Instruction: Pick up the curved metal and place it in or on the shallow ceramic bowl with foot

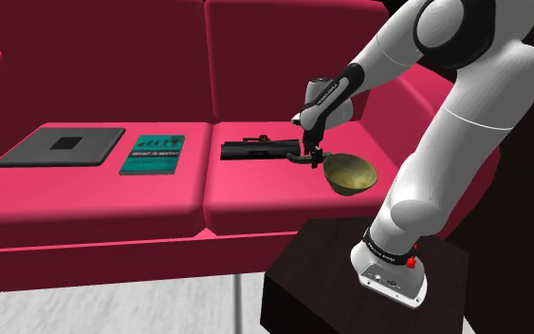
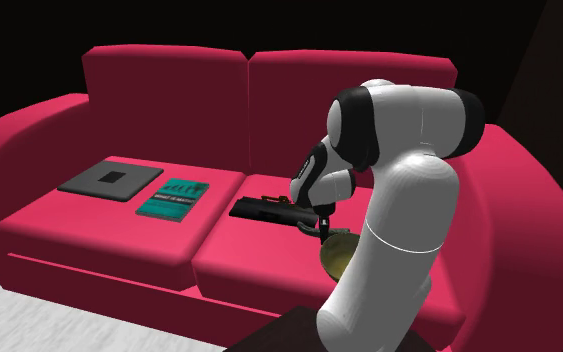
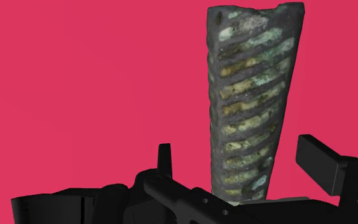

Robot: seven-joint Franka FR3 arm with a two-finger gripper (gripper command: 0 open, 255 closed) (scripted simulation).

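Fingers low over the red sofa seat cushion, and we note them standing apart, closed on nothing. Between them lies the metal strip: ridged, grey-green with yellowish patches. It runs straight out ahead of the fingers and widens toward its far end. The finger we see clearly sits off to one side of the strip with red cushion showing in the gap, so there is no contact there. The strip's near end passes out of sight behind the gripper's own black finger linkage. In the shoulder view the fingers point down at the strip, a small dark curve on the cushion directly beneath them. A long black object stretches away from the fingers on one side. The bowl, dull brass-olive and tipped on the cushion, sits just beside them on the opposite side. We cannot tell whether strip and bowl touch. Well beyond the black object, on the next cushion, lie a teal book and a flat dark pad.
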